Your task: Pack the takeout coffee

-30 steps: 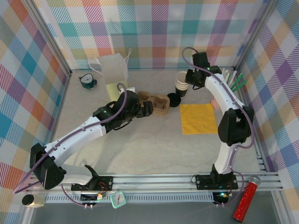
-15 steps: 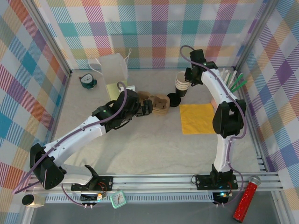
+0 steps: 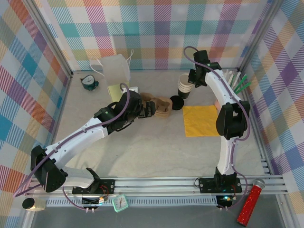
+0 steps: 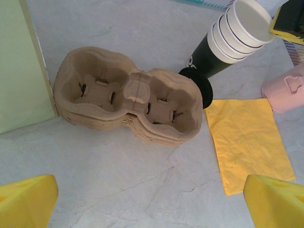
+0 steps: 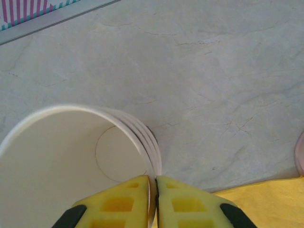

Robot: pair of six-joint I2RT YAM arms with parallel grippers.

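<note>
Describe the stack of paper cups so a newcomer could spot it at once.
Start at the yellow napkin, right of centre. Just beyond its far left corner stands the stack of cups. Unlike the low black cup lids beside it, it is tall, lidless and cream-rimmed.

- Tabletop (image 3: 142,152): pale grey, marbled with fine darker veins.
- Walls (image 3: 152,28): plaid of teal, orange, pink, purple and yellow on white.
- Carrier (image 4: 128,102): plain brown pulp.
- Cup lids (image 4: 197,85), just right of the carrier: glossy black.
- Cups (image 4: 223,42), right of the carrier: black walls, cream rims, white inside.
- Napkin (image 4: 247,137), right of the carrier: plain yellow.
- Pad (image 4: 19,71), left of the carrier: pale green.
- Tub (image 4: 285,88), far right of the carrier: pink.
- Left fingers (image 4: 28,199), right fingers (image 5: 118,202): yellow.
- Arms (image 3: 80,137): white, with black joints and purple cable.
</note>
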